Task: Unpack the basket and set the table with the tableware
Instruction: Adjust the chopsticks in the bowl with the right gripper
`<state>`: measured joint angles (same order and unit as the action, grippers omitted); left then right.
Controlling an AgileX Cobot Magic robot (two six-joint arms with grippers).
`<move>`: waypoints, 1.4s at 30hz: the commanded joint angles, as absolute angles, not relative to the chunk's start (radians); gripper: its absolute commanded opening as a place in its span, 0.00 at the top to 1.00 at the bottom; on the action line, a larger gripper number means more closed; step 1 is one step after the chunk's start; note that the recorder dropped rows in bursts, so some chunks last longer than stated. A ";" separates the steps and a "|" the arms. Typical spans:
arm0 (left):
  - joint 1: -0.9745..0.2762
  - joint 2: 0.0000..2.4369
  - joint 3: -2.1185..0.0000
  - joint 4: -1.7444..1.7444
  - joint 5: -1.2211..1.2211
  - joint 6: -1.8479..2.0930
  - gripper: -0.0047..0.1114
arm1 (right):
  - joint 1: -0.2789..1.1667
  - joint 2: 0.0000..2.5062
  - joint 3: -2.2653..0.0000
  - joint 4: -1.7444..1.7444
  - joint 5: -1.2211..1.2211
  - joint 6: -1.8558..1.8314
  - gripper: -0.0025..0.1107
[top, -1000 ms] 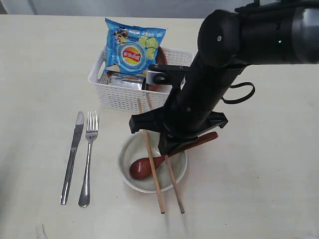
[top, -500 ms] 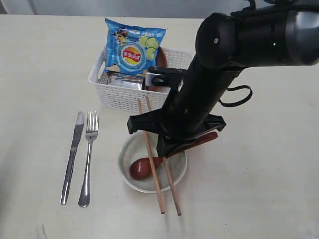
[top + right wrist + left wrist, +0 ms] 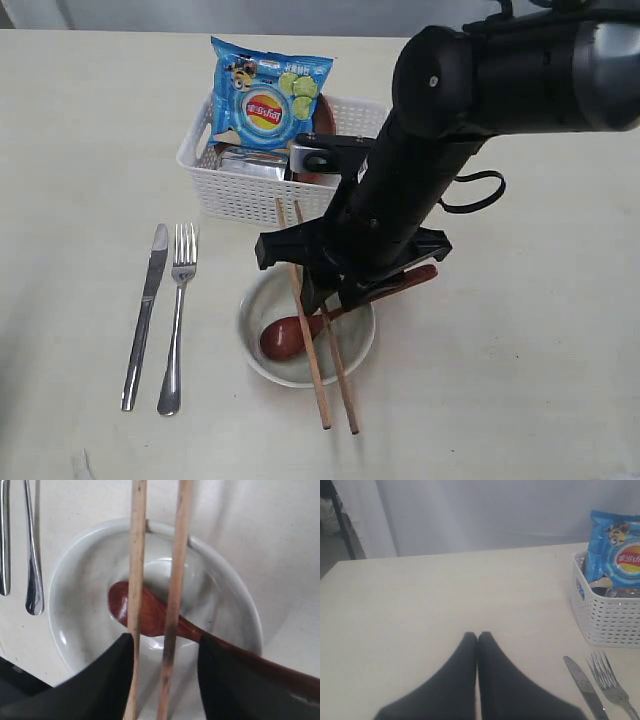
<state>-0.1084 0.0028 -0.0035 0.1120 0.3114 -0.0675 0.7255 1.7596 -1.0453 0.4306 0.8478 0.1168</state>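
Right claw hangs over the bowl, jaws apart around both chopsticks, which lie across the bowl and the spoon in it. Left claw closed, empty, over the table. Basket at 12 o'clock from the bowl; knife and fork at 9.
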 commanded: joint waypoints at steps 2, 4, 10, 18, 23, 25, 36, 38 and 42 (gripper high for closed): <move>-0.115 0.000 0.000 0.105 0.304 -0.067 0.96 | 0.724 1.761 -1.098 0.425 0.853 0.073 0.62; -0.115 0.000 0.000 0.105 0.304 -0.067 0.96 | 0.731 1.761 -1.120 0.423 0.857 0.067 0.62; -0.115 0.000 0.000 0.105 0.304 -0.067 0.96 | 0.798 1.767 -1.127 0.322 0.857 0.068 0.54; -0.115 0.000 0.000 0.105 0.304 -0.067 0.96 | 0.830 1.787 -1.127 0.178 0.854 0.198 0.47; -0.115 0.000 0.000 0.105 0.304 -0.067 0.96 | 0.837 1.816 -1.127 0.195 0.852 0.189 0.47; -0.115 0.000 0.000 0.105 0.304 -0.067 0.96 | 0.842 1.822 -1.127 0.190 0.845 0.187 0.47; -0.115 0.000 0.000 0.105 0.304 -0.067 0.96 | 0.852 1.841 -1.142 0.182 0.831 0.196 0.47; -0.115 0.000 0.000 0.105 0.304 -0.067 0.96 | 0.852 1.858 -1.142 0.184 0.842 0.198 0.47; -0.115 0.000 0.000 0.105 0.304 -0.067 0.96 | 0.852 1.877 -1.142 0.184 0.853 0.198 0.47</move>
<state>-0.1084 0.0028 -0.0035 0.1120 0.3114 -0.0675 0.8491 1.8695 -1.1370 0.1931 0.8411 0.1915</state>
